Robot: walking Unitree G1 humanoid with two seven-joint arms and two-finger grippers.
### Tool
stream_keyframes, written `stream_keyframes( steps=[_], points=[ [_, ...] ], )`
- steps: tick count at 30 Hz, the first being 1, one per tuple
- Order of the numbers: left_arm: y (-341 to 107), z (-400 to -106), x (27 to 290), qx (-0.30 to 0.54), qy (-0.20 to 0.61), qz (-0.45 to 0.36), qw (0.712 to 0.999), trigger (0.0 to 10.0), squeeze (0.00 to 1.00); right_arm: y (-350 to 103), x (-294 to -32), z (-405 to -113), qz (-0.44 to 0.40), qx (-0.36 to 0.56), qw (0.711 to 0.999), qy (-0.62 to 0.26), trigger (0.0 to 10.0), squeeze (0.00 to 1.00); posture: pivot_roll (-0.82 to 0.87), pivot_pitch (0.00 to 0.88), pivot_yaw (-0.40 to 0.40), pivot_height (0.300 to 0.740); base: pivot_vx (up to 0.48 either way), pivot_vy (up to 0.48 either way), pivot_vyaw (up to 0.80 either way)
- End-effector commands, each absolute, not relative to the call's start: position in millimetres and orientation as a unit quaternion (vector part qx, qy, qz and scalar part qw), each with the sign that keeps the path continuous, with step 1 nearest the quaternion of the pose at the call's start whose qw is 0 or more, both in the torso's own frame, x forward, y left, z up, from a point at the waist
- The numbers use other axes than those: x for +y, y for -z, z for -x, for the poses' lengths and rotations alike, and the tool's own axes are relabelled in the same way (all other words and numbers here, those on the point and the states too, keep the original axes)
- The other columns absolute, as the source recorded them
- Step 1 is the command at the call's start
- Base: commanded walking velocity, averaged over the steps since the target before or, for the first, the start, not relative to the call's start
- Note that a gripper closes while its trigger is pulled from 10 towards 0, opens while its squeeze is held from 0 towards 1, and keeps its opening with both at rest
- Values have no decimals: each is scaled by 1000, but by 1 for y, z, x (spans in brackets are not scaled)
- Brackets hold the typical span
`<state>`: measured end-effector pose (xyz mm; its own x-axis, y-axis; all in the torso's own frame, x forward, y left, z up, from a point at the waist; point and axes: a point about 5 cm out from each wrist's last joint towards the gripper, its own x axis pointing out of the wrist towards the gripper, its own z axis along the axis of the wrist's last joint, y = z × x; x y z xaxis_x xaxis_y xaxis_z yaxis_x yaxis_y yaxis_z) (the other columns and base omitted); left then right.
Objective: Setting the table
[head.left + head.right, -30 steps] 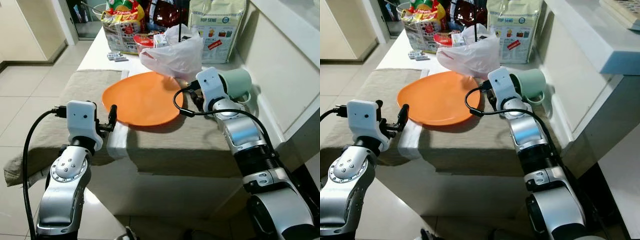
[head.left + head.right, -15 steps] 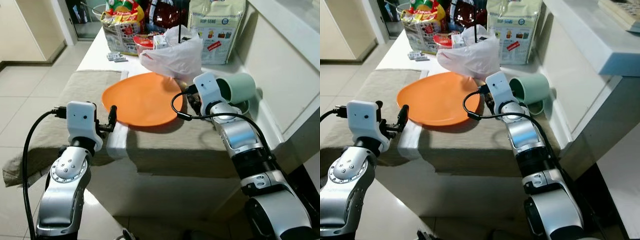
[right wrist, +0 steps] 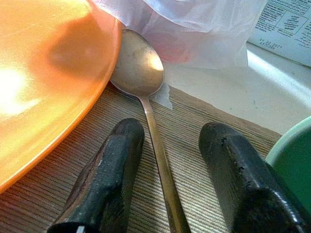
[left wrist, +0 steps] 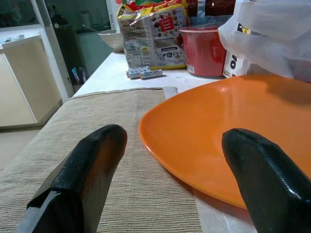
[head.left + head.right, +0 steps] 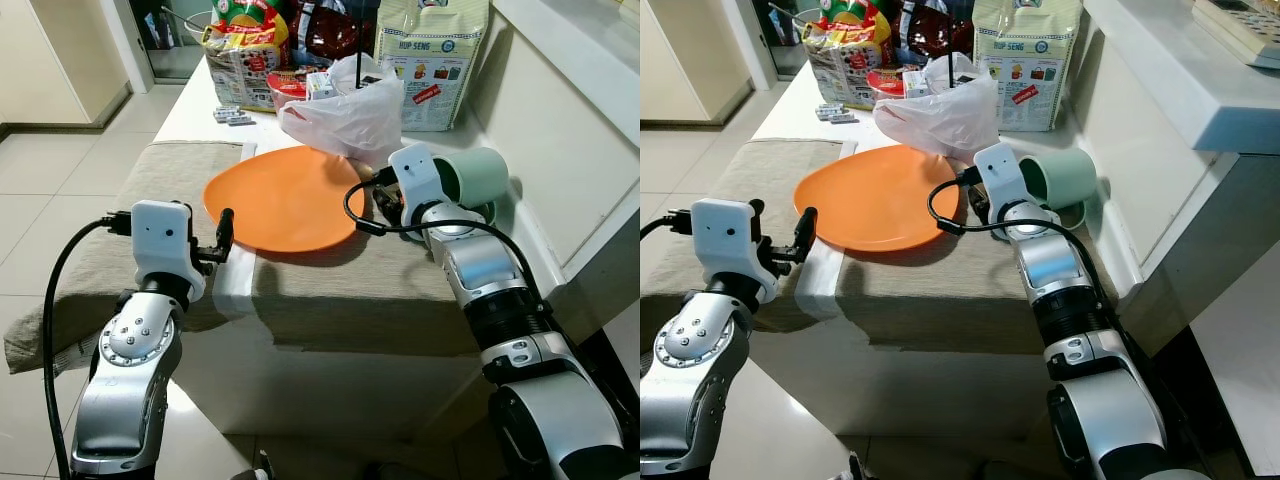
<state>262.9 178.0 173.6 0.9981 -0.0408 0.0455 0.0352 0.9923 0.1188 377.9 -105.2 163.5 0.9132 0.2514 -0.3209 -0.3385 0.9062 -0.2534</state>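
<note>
Long-handled metal spoon [image 3: 146,92]: lying flat on the beige woven cloth [image 5: 340,290] of the surface, bowl end just beside the rim of the round orange plastic plate [image 5: 283,196] and touching the crumpled white plastic bag [image 5: 345,112]; handle running between the two black fingers [image 3: 109,179] of the right claw [image 3: 167,177], which stand apart on either side of it, not pressing it. Pale green mug [image 5: 478,178]: tipped on its side just beside the right wrist, mouth toward the plate. Plate: resting on the cloth, centre of the surface. Left claw [image 4: 170,174]: spread open, holding nothing, at the near edge of the plate. Far end of the surface: snack packets [image 5: 245,50], a red tub [image 4: 206,51], a large printed bag [image 5: 432,55].
</note>
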Motion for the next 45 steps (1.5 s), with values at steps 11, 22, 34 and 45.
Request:
stream_keyframes(
  steps=[11, 22, 34, 45],
  points=[
    [-175, -259, 177, -21, 17, -59, 998, 10000, 0, -113, -103, -357, 123, 231, 950, -170, 0, 0, -36, 103, 33, 740, 0, 0, 0],
    [-176, -259, 177, -21, 17, -62, 998, 10000, 0, -142, -101, -356, 137, 89, 979, -118, 0, 0, -36, 112, 38, 740, 0, 0, 0],
    [-176, -259, 178, -20, 18, -64, 998, 10000, 0, -190, -103, -348, 152, -88, 983, -61, 0, 0, -37, 106, 42, 740, 0, 0, 0],
    [-176, -260, 177, -23, 24, -69, 997, 10000, 0, -212, -104, -340, 140, -175, 974, -44, 0, 0, -40, 94, 45, 740, 0, 0, 0]
  ],
)
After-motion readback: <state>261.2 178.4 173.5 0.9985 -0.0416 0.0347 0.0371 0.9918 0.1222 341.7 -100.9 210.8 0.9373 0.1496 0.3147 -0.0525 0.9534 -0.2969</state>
